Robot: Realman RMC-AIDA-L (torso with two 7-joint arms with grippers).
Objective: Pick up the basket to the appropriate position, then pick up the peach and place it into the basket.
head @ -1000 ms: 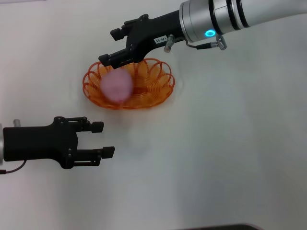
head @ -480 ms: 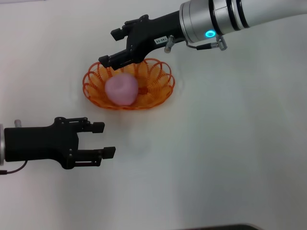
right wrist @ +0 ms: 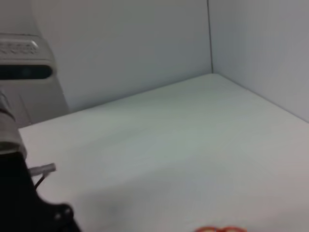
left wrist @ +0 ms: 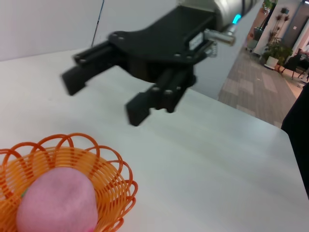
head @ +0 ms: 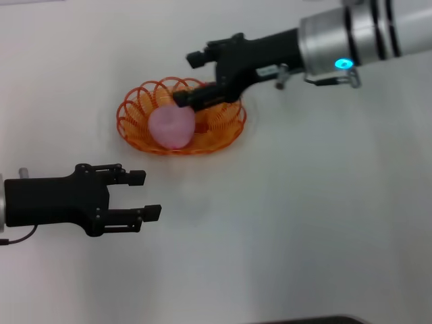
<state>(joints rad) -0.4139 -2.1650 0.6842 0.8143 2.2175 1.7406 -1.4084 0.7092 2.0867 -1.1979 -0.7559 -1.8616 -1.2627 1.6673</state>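
Note:
The orange wire basket (head: 135,115) rests on the white table toward the far middle, and the pale pink peach (head: 171,126) lies inside it. The left wrist view shows the same basket (left wrist: 113,186) and peach (left wrist: 55,203) close up. Above the basket's right part hovers my right gripper (head: 187,79), open and empty, apart from the peach. That right gripper (left wrist: 104,99) appears again in the left wrist view. My left gripper (head: 147,196) stays open and empty near the table's left front, away from the basket.
The table is a plain white surface (head: 304,223). The right wrist view shows the tabletop (right wrist: 183,135), pale walls behind it, and a sliver of orange basket rim (right wrist: 219,229) at the picture's edge.
The peach dropped out of my right gripper and settled in the basket. The right gripper then drew back to the right and rose slightly. The left arm stayed still.

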